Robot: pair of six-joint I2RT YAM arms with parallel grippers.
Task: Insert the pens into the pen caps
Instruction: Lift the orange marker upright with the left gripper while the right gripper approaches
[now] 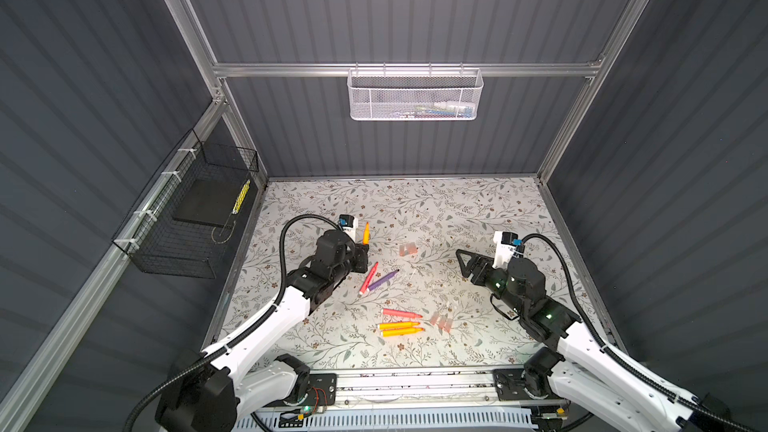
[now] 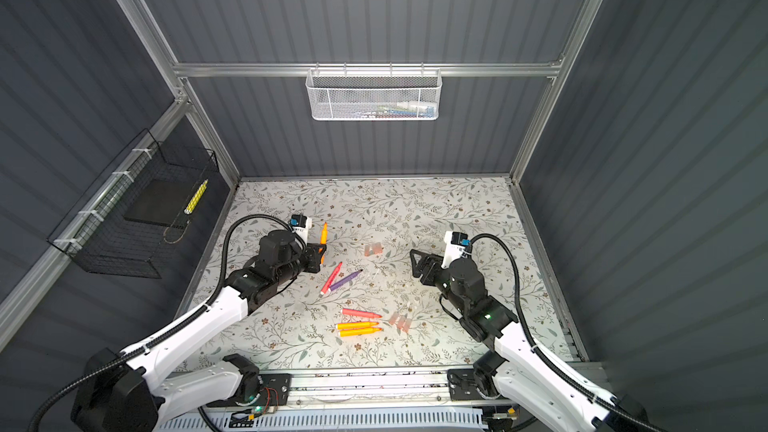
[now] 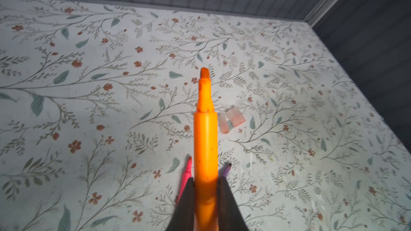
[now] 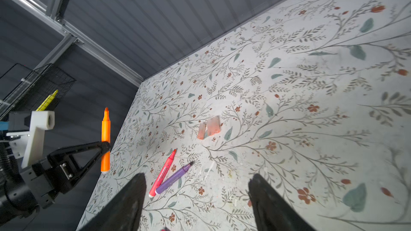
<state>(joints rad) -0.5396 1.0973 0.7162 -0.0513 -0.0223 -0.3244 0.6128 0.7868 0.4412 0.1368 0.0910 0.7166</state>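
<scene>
In both top views the left gripper pinches an orange pen on the rear part of its barrel. The tip points toward the back wall. The right gripper hovers over the desk, jaws spread and empty. A pink pen and a purple pen lie beside the left gripper, and three more pens lie nearer the front. The left wrist view shows the jaws pressed on the orange barrel, with two pen caps lying on the desk beyond. The right wrist view shows those caps ahead of the spread jaws. The step in hand appears to be handing the orange pen over to the right gripper. The next move calls for the right gripper to grasp the orange pen and the left gripper to release it.
</scene>
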